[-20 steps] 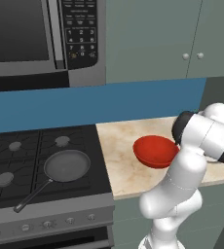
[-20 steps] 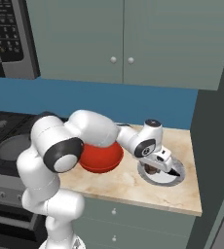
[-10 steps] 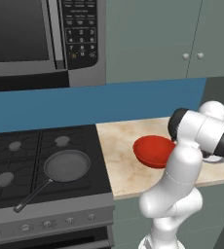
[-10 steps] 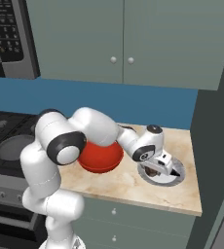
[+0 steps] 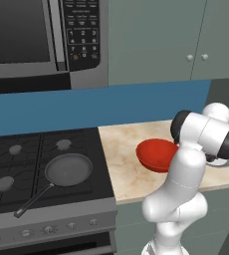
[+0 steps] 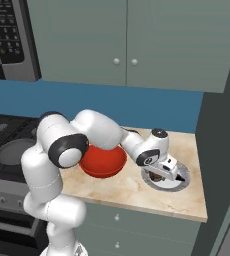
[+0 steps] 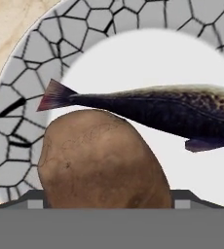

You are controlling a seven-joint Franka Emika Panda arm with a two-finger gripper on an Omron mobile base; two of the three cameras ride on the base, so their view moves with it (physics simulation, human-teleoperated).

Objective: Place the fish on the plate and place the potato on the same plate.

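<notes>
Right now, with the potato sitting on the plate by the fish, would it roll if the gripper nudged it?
Probably a little. The potato is rounded and egg-shaped, so it may rock or roll. The plate looks smooth and white in the middle, so sliding seems likely. The fish lies close alongside and might block it.

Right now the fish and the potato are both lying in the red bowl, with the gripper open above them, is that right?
Not the bowl. The fish and the potato lie on the plate with the cracked grey rim, as the hand view shows. The red bowl sits beside that plate on the counter. The rest holds: the gripper is open above them.
</notes>
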